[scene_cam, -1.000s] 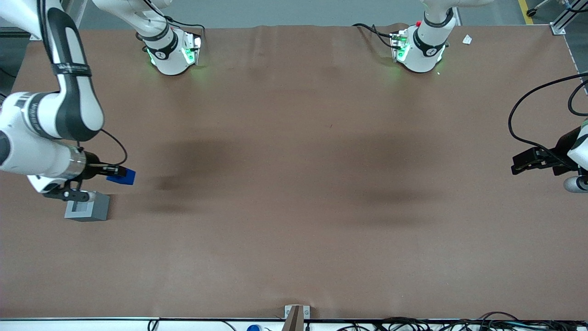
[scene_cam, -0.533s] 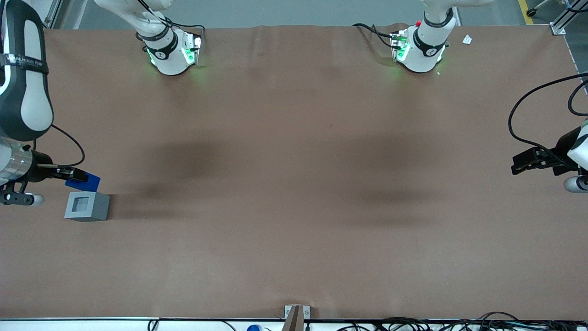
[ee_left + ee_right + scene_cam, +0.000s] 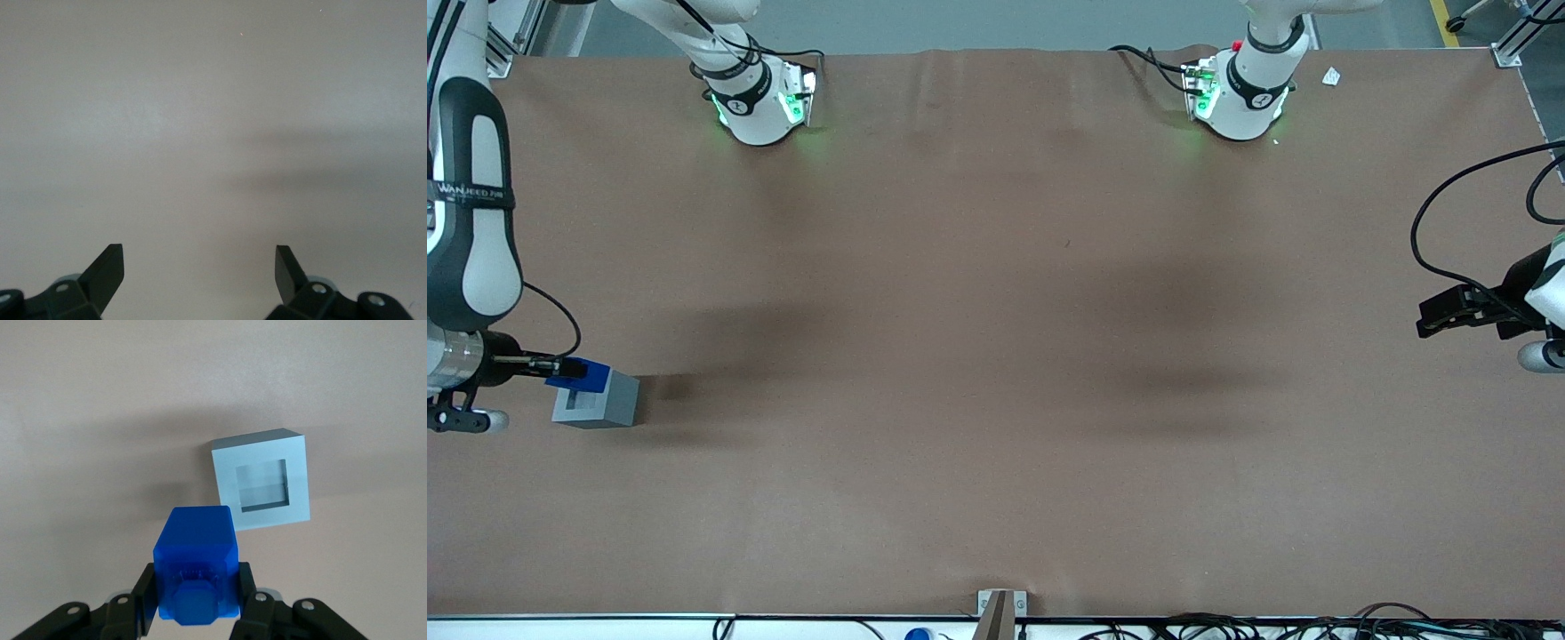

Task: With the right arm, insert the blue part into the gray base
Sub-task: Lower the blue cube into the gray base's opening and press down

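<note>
Holding the blue part (image 3: pixel 584 373) pinched between its two black fingers, the gripper (image 3: pixel 560 364) of the right arm (image 3: pixel 470 258) now hangs over the gray base (image 3: pixel 598 401) at the working arm's end of the table (image 3: pixel 996 356), close to that end's edge. In the front view the blue block overlaps the base's top face on the side farther from the camera, covering part of the square recess.

Half a second ago the block hung just clear of the base, a little farther from the front camera, and the whole gray top with its recess was plain to see. A second ago the gripper was higher in that view and more toward the middle of the table, with the arm's camera bracket crossing the base's corner. Since then the arm has drawn back toward the table's end edge and brought the block nearer to the front camera, onto the base's outline. The base itself has not shifted.

From the right wrist view the blue part (image 3: pixel 195 565) sits clamped between the fingers (image 3: pixel 147 595), its faceted end toward the lens. The gray base (image 3: pixel 261 479) is also in view, with the recess open and unfilled, its floor and inner walls visible. Whether the block touches the base cannot be told from either view; it is not seated in the recess.
</note>
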You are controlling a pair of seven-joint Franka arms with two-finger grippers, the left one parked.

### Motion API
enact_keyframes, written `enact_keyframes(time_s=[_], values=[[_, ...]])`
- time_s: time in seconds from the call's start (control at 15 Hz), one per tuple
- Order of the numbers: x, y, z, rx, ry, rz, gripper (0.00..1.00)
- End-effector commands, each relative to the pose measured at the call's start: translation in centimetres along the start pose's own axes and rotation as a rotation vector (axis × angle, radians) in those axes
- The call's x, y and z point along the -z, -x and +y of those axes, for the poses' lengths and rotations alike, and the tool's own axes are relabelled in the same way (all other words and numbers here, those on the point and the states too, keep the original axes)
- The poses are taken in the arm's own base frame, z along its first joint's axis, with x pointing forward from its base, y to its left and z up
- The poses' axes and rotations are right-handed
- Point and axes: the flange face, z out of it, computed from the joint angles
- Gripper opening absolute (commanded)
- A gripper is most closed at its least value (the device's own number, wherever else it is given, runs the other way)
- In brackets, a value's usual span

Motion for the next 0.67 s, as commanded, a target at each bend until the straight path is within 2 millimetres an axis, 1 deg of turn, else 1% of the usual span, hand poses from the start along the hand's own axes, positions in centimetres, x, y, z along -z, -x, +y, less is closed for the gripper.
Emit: enact_keyframes(time_s=[0.0,0.13,0.2,0.4,0.53,0.6], values=[[0.7,-1.0,1.7,0.015,0.0,0.012,0.04],[0.2,-1.5,2.3,0.038,0.003,0.013,0.04],[0.0,-1.7,3.0,0.035,0.003,0.014,0.04],[-0.7,-2.2,3.2,0.074,0.005,0.012,0.04],[-1.7,-2.4,3.7,0.093,0.004,0.0,0.04],[-1.8,-2.4,3.7,0.104,0.004,-0.003,0.04]])
